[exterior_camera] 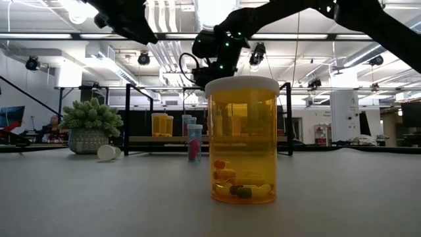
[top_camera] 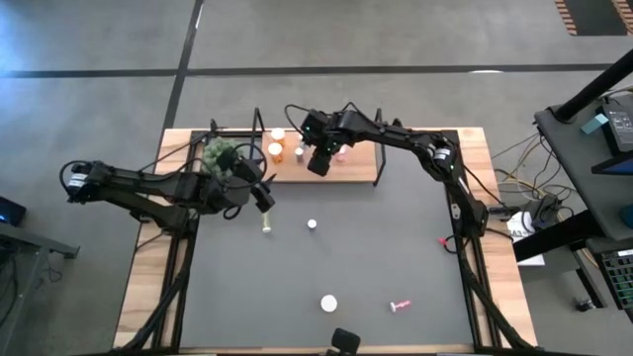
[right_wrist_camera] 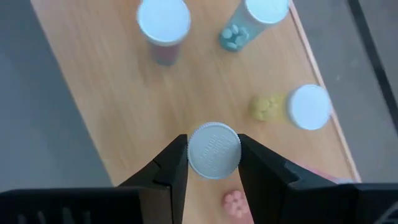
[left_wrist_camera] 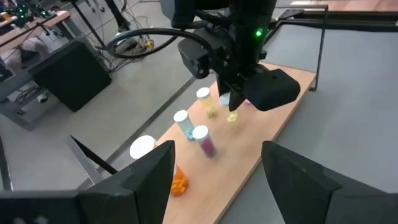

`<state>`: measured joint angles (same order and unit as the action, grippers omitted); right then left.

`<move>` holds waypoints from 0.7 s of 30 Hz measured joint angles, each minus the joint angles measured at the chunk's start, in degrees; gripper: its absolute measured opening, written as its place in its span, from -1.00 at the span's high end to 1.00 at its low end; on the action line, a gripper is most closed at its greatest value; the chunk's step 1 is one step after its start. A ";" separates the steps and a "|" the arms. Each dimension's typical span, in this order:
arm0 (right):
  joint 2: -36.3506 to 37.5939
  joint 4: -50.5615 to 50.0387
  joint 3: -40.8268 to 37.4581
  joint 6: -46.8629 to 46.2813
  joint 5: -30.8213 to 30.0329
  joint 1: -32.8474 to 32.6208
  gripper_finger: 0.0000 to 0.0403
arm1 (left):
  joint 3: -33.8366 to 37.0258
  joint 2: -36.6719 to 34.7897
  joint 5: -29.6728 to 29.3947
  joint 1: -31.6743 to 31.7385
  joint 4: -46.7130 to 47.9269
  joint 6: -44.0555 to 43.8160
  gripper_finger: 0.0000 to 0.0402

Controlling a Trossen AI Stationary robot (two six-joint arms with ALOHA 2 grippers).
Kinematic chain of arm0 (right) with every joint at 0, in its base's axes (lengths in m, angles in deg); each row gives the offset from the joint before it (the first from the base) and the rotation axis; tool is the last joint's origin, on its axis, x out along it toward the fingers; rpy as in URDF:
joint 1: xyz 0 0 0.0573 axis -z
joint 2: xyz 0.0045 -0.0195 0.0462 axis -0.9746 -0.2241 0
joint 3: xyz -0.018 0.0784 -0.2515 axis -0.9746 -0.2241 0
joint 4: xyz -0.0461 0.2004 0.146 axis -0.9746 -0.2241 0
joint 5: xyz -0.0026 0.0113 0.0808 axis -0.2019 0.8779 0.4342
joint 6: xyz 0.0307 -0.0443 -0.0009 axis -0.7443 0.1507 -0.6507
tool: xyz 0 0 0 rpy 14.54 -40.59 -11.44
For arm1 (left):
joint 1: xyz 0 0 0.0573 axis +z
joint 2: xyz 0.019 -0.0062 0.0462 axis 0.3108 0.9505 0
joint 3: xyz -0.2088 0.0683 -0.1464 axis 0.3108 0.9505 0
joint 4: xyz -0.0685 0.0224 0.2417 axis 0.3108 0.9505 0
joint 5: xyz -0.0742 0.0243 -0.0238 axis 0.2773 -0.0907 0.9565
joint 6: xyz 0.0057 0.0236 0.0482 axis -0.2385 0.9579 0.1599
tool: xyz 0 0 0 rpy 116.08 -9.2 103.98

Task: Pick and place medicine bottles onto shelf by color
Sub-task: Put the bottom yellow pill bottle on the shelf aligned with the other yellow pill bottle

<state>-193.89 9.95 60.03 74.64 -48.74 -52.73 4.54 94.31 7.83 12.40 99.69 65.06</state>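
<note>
Right jaws [right_wrist_camera: 213,152]: clamping a bottle's [right_wrist_camera: 214,150] cap over the shelf [right_wrist_camera: 87,93], placing it beside same-colour ones.
Left jaws [left_wrist_camera: 217,171]: hanging apart, waiting short of the shelf.
Bench [top_camera: 376,267]: strays lying behind both jaws.

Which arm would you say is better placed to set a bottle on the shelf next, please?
Right. The right gripper is shut on a white-capped bottle directly above the shelf; the left gripper is open over the mat, empty.

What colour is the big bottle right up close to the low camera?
Orange, with a white cap: the big bottle shows best in the low view.
</note>
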 joint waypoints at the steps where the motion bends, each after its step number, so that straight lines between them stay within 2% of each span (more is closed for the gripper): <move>1: 0.00 0.00 -0.08 0.69 -0.02 0.12 0.43 | 0.07 0.00 0.01 0.13 -0.38 0.02 -0.12; 10: 0.00 0.16 -0.85 4.72 1.90 0.26 0.43 | 0.25 0.00 0.11 0.89 -0.55 0.04 -0.12; 21: -0.22 1.99 -0.98 5.44 2.03 0.61 0.42 | 0.25 0.09 0.15 1.37 -0.55 0.18 -0.12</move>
<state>-194.12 11.94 59.06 80.08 -46.72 -52.12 4.80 94.39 7.98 13.77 99.14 65.23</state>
